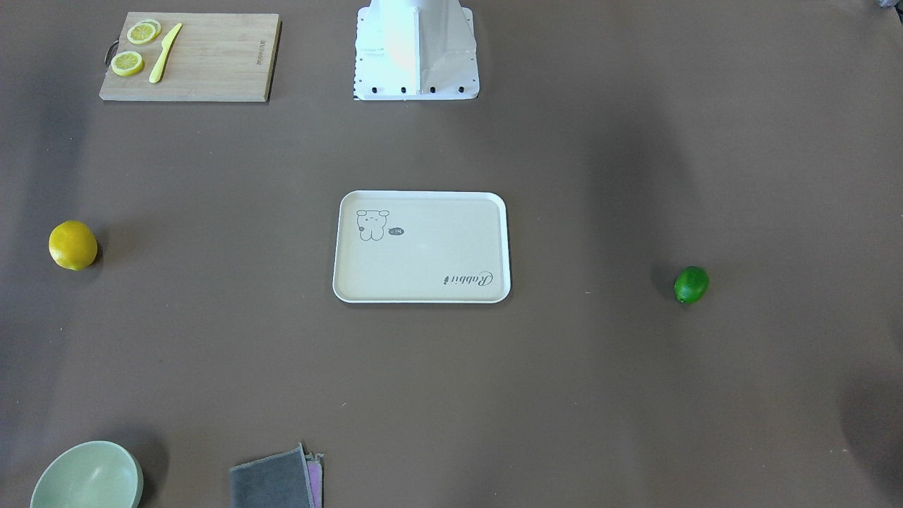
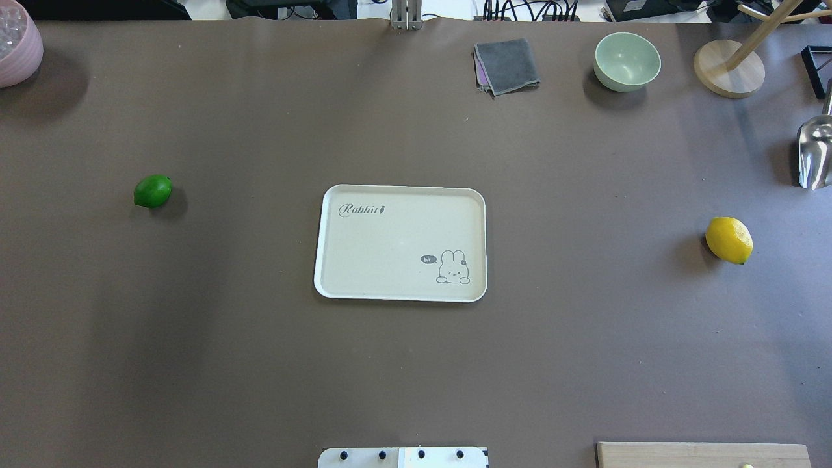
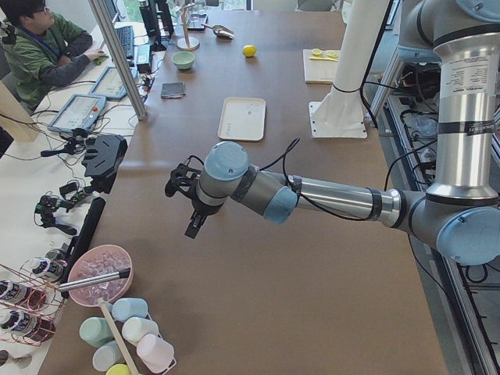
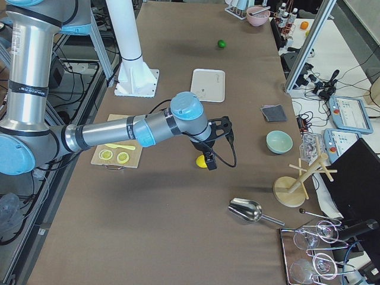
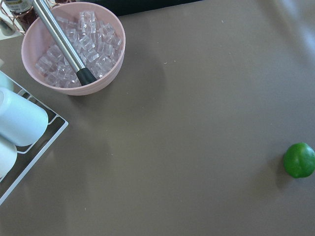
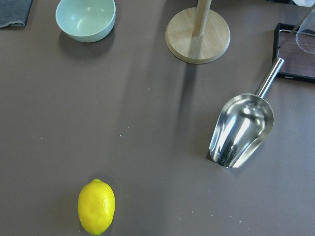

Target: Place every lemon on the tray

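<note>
The tray point(image 2: 390, 240) is lying flat at the centre of the table point(image 2: 416, 364), with bare brown surface bordering all four of its edges. The green lemon point(image 2: 153, 191) is resting on the table well apart from the tray's left edge. The yellow lemon point(image 2: 728, 240) is resting well apart from its right edge, near the metal scoop point(image 6: 241, 130).

The left gripper point(image 3: 191, 223) is hanging above the table's left end, between the pink ice bowl point(image 5: 74, 46) and the green lemon. The right gripper point(image 4: 209, 161) is hanging high above the table, well clear of the yellow lemon. The side views are not showing whether either claw is parted or closed. The cutting board point(image 1: 204, 60) is occupying a table corner near the robot's base.
</note>
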